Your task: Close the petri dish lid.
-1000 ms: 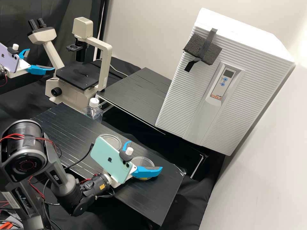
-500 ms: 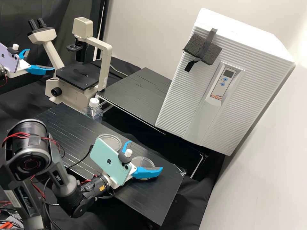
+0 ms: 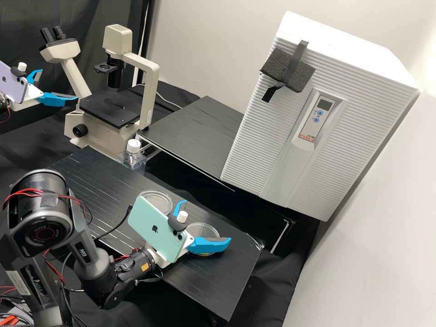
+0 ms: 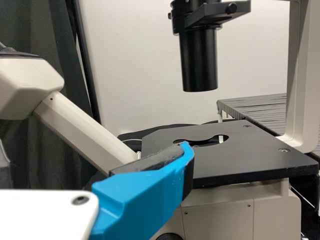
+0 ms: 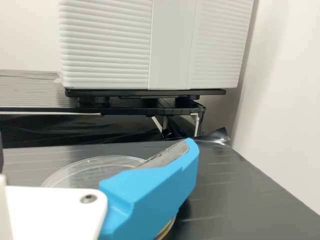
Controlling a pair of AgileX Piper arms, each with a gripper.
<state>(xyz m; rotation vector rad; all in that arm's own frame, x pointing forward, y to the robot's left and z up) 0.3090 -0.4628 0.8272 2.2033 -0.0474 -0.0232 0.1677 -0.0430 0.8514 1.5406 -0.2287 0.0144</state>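
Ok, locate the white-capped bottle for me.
In the high view, left of centre: the bottle stands beside the microscope, by the edge of the nearer black table.

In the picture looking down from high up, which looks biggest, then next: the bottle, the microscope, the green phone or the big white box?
1. White box
2. Microscope
3. Green phone
4. Bottle

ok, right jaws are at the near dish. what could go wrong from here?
The right jaws stand open, one overlapping the near dish in the high view; closing off-centre might shove it along the bench.

The far dish sits close by, so a sideways swing could clip it.

I can't tell whether the near dish's lid is seated; pressing on a crooked one might tip it.
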